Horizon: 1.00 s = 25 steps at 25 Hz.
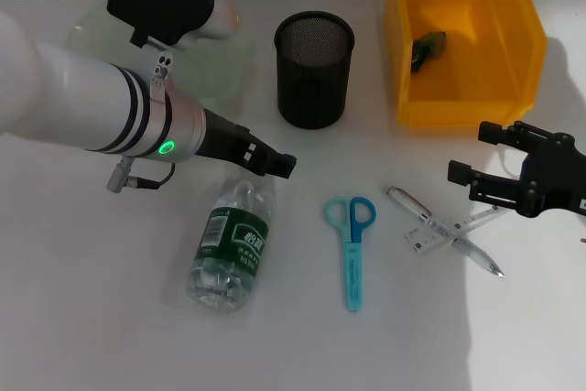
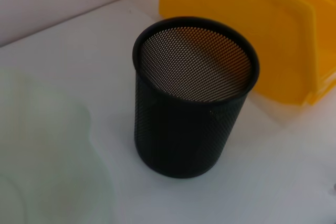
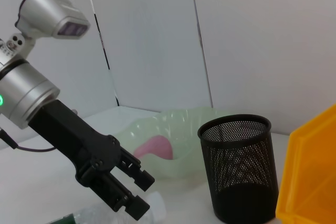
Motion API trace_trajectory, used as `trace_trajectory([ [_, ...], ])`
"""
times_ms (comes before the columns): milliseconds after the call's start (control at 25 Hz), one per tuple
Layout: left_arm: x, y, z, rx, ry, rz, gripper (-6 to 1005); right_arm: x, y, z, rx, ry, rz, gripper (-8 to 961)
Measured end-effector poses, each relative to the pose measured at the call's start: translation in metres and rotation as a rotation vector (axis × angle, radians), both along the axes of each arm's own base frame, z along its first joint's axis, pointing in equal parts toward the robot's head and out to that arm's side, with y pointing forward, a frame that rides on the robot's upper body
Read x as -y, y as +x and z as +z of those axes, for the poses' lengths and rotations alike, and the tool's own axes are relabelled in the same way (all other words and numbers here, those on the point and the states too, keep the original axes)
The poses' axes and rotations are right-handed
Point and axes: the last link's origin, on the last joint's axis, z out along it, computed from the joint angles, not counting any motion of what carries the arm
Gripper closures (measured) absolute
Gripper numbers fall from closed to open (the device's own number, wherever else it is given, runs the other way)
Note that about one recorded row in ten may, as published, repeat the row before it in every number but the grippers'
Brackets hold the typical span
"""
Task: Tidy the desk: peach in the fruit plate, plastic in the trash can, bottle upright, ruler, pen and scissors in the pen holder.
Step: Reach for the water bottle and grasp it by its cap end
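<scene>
Bottle flat beneath left hand

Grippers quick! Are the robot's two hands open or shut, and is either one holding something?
Left gripper: open, holding nothing, just above the lying bottle.
Right gripper: open, holding nothing, beside the ruler and pen.

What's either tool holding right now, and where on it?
Nothing. The left tool hangs open just above the cap end of the lying clear plastic bottle, not closed on it. The right tool is open near the white ruler.
</scene>
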Motion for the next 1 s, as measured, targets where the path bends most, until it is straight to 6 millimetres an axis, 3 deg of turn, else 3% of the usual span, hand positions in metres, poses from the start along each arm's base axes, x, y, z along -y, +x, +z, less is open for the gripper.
trace_trajectory([
  [1000,-0.017,-0.021,-0.016,-0.047,0.016,0.029,217,-0.004,-0.001,-0.010,-0.021,-0.033,-0.015,153],
])
